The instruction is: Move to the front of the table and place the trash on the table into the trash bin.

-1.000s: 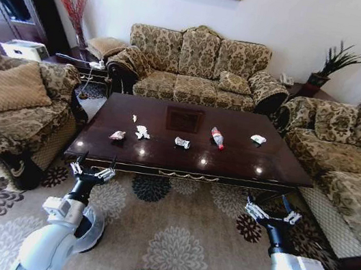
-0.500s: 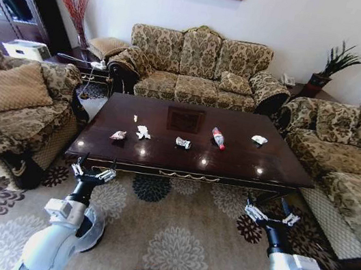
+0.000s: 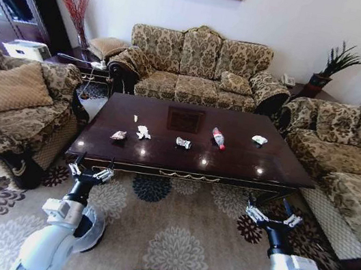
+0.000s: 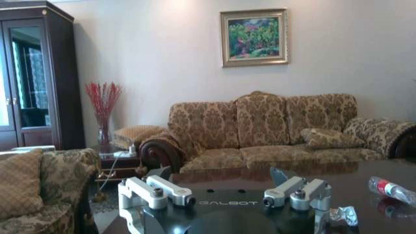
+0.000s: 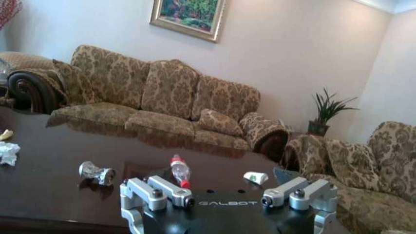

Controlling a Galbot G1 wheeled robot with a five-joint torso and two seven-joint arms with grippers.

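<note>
Left gripper point(image 3: 89, 174) and right gripper point(image 3: 270, 218) open before table point(image 3: 184, 156) bearing six trash scraps point(image 3: 183, 142)

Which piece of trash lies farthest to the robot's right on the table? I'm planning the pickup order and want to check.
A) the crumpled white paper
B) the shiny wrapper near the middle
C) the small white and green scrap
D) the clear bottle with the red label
C: in the head view the small white and green scrap lies on the table to the right of the bottle, the wrapper and the crumpled paper.
</note>
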